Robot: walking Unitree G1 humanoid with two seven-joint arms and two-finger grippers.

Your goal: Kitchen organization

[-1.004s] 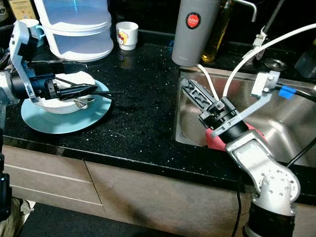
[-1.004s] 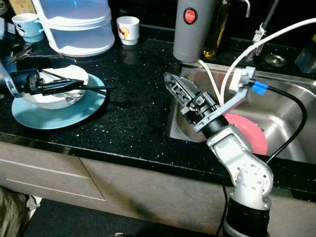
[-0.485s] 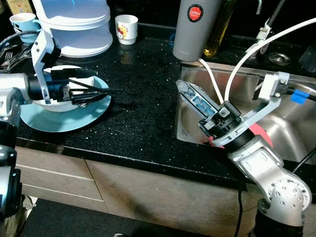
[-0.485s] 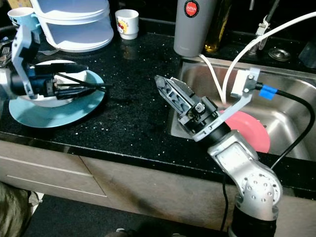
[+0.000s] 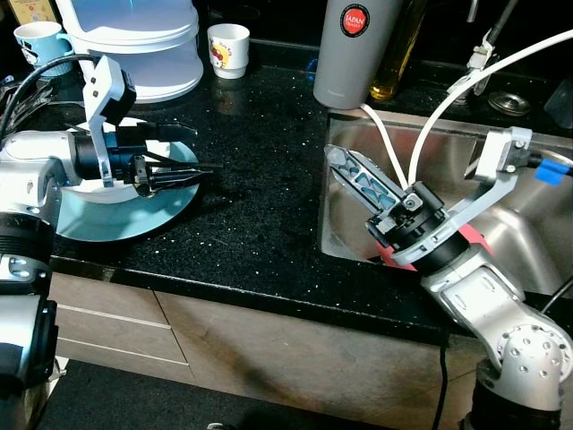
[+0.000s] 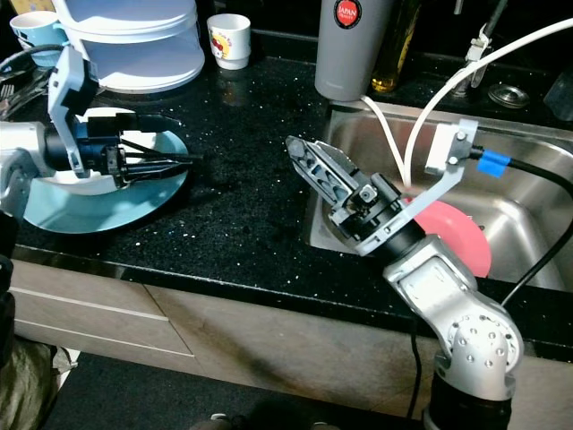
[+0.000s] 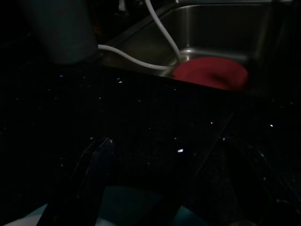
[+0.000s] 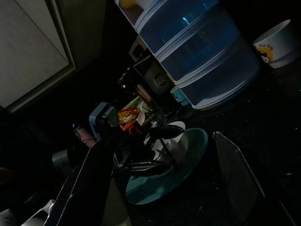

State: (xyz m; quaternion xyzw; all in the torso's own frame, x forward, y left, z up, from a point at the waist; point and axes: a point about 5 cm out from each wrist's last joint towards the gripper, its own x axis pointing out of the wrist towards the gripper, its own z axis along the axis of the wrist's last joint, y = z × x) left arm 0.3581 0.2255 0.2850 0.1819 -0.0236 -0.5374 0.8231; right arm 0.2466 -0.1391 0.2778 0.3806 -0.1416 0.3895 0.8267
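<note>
Left gripper: I see my left gripper (image 5: 183, 173) lying level over the round light-blue plate (image 5: 125, 215), its black fingers parted and pointing past the plate's right rim; I cannot tell whether anything is pinched between them.
White bowl: a white bowl (image 6: 67, 178) sits on that plate, mostly hidden behind my left wrist (only its rim shows).
Right gripper: my right gripper (image 6: 313, 170) hangs above the left edge of the stainless steel sink (image 5: 501, 224), fingers parted and pointing up toward the counter, holding nothing.
Pink dish: a round pink dish (image 6: 452, 237) lies in the sink basin, just behind my right forearm; the left wrist view shows it as a red patch (image 7: 210, 74) beyond the counter edge.
Counter: black speckled stone counter (image 5: 260, 206), carrying the plate on the left.
Back row: a stacked translucent blue-and-white container (image 5: 134, 40), a pale blue mug (image 5: 36, 40) to its left, a small white cup with a printed figure (image 5: 228, 43), and a tall grey flask with a red round label (image 5: 352, 49) beside the sink.
Hoses: two white hoses (image 5: 448, 98) run down into the basin.
</note>
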